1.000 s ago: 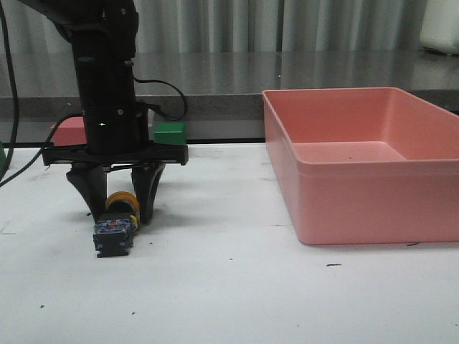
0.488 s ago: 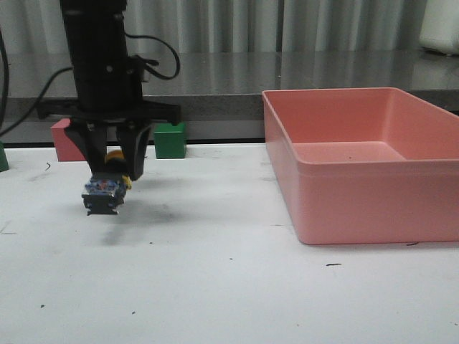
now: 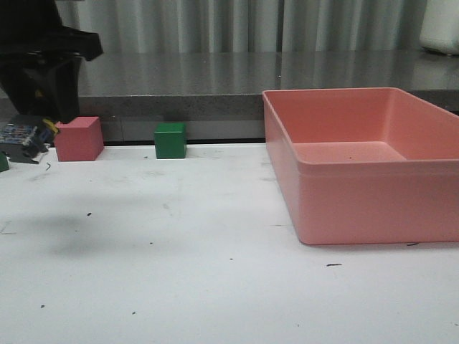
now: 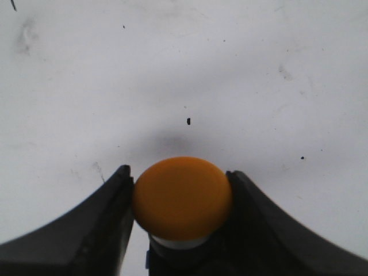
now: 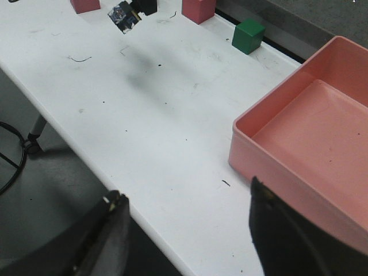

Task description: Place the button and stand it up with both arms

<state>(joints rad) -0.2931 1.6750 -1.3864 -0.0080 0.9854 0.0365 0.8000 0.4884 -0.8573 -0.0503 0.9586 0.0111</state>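
My left gripper (image 3: 39,120) is high above the table at the far left of the front view, shut on the button (image 3: 21,136). The button hangs tilted, its black-and-bluish base toward the left. In the left wrist view the yellow cap (image 4: 183,198) sits pinched between both black fingers (image 4: 109,218), well above the white table. The button also shows in the right wrist view (image 5: 125,15), in the air. My right gripper (image 5: 187,195) is open and empty over the table's near edge; it is out of the front view.
A red cube (image 3: 78,138) and a green cube (image 3: 171,140) stand at the table's back left. A large pink bin (image 3: 373,204) fills the right side. Another pink block (image 5: 85,4) is at the far left. The table edge (image 5: 86,138) drops to the floor.
My left gripper closed on the button, lifted it off the table and carried it up and to the left, past the red cube.
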